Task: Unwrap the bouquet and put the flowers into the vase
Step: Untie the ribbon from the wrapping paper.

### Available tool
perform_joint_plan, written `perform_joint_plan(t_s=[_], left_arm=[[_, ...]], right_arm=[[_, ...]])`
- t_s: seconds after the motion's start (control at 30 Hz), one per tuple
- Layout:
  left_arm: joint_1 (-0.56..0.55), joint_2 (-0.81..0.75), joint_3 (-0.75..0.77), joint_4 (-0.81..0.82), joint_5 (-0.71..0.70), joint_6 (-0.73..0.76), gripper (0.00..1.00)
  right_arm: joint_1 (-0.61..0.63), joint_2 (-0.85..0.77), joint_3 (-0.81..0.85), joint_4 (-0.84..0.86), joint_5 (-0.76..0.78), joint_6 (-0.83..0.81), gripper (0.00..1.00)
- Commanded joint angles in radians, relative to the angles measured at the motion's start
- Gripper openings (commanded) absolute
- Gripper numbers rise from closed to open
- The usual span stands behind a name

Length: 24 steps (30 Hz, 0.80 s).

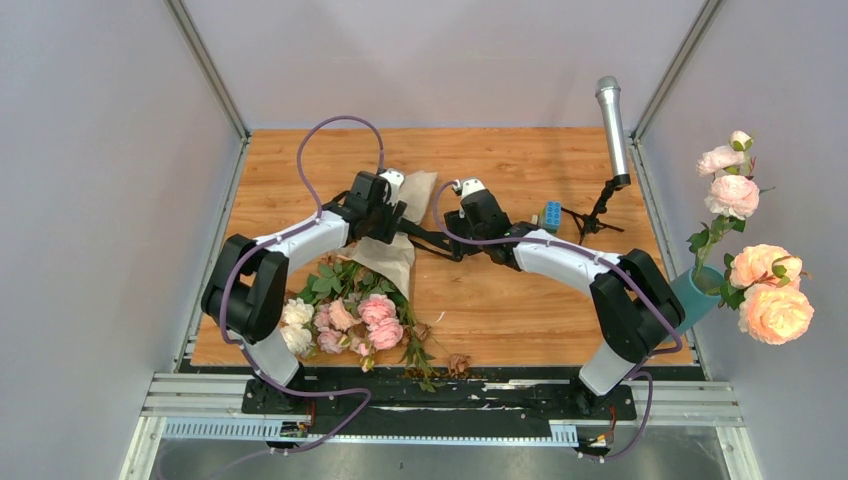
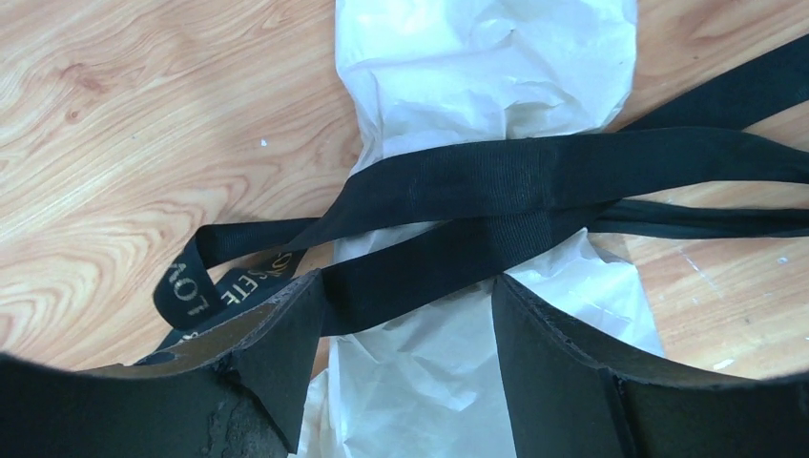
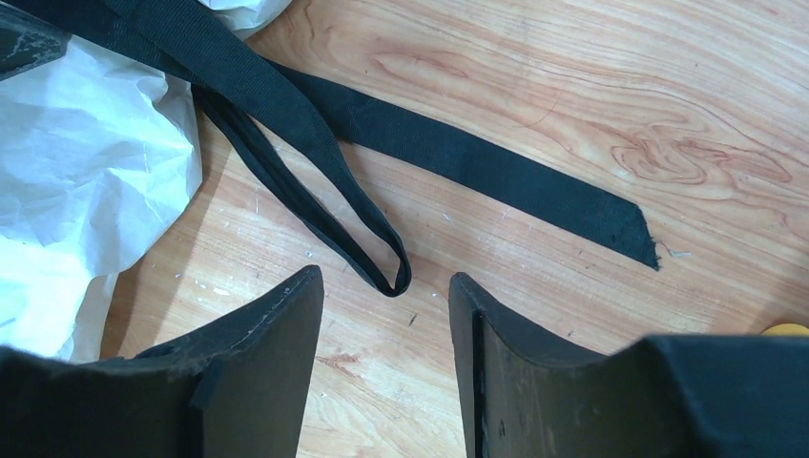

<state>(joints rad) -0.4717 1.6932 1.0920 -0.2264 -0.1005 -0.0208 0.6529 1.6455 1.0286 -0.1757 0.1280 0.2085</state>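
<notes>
Jaws apart on both: left gripper [image 2: 408, 286] straddled the paper [image 2: 477, 67] under the ribbon [image 2: 496, 176], right gripper [image 3: 383, 277] hovered at its loop [image 3: 393, 284]. Advised: pinch loop, draw clear.

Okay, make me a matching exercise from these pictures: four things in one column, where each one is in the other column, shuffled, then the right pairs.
Things
1. ribbon
2. vase
3. microphone
4. flowers

Places
A. near left corner
B. upright on a stand, far right
C. lying across the paper
D. right edge, with peach roses in it

Pairs: 1-C, 2-D, 3-B, 4-A
</notes>
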Motion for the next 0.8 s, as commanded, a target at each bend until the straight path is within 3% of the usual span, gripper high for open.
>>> perform_joint_plan(t_s=[0.0,0.07,0.2,0.43,0.77], left_arm=[[-0.012,0.02,0.044,0.004,-0.05,0.03,0.73],[-0.012,0.031,0.058,-0.005,-0.051,0.042,0.71],[-0.013,0.043,0.07,-0.021,-0.062,0.036,0.56],[-0.013,0.008,0.07,-0.032,-0.069,0.027,0.54],[-0.013,-0.007,0.094,-0.033,-0.073,-0.013,0.43]], right_arm=[[-0.005,-0.023,0.006,0.024,-0.016,0.012,0.52],[-0.004,-0.021,0.006,0.024,-0.016,0.014,0.51],[-0.005,-0.018,0.005,0.024,-0.021,0.014,0.5],[-0.003,-0.009,0.012,0.022,-0.031,0.014,0.5],[-0.004,-0.006,0.016,0.019,-0.037,0.011,0.5]])
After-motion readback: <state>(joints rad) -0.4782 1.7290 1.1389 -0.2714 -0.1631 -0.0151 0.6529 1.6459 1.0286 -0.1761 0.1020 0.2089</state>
